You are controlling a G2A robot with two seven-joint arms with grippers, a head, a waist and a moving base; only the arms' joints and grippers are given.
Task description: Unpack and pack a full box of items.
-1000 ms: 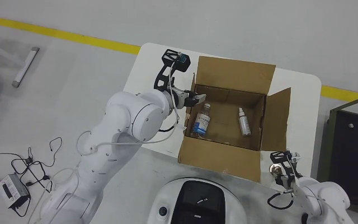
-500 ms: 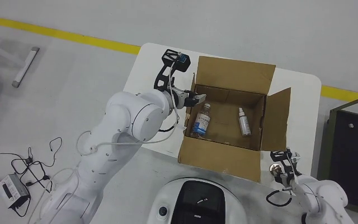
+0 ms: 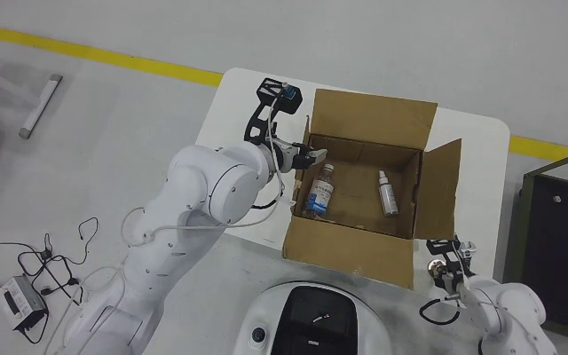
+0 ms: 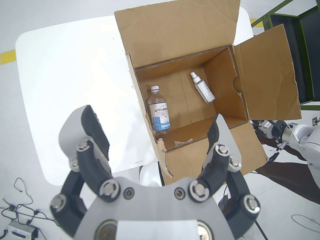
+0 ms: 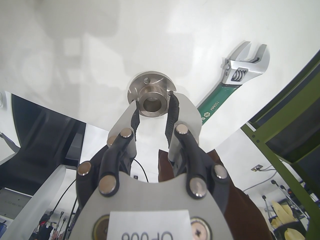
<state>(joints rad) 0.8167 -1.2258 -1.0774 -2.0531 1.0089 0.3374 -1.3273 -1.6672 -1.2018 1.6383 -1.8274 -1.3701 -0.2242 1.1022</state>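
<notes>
An open cardboard box (image 3: 355,244) stands on the white table (image 3: 240,98). On its floor lie a clear labelled bottle (image 3: 320,191) (image 4: 158,114) and a small white spray bottle (image 3: 387,193) (image 4: 202,88). My left gripper (image 3: 311,158) (image 4: 152,114) hangs open over the box's left wall, holding nothing. At the table's near right corner, my right gripper (image 3: 441,264) (image 5: 153,106) is shut on the hub of a metal flange (image 5: 151,98) that rests on the tabletop.
A green-handled adjustable wrench (image 5: 232,86) lies on the table just beyond the flange. A dark green rack (image 3: 541,222) (image 5: 282,131) stands off the table's right edge. The box's flaps (image 4: 175,33) stand open at the far and right sides.
The right arm's body has shifted slightly left at the near edge while its gripper stays at the flange. The left arm and the box contents have not moved.
</notes>
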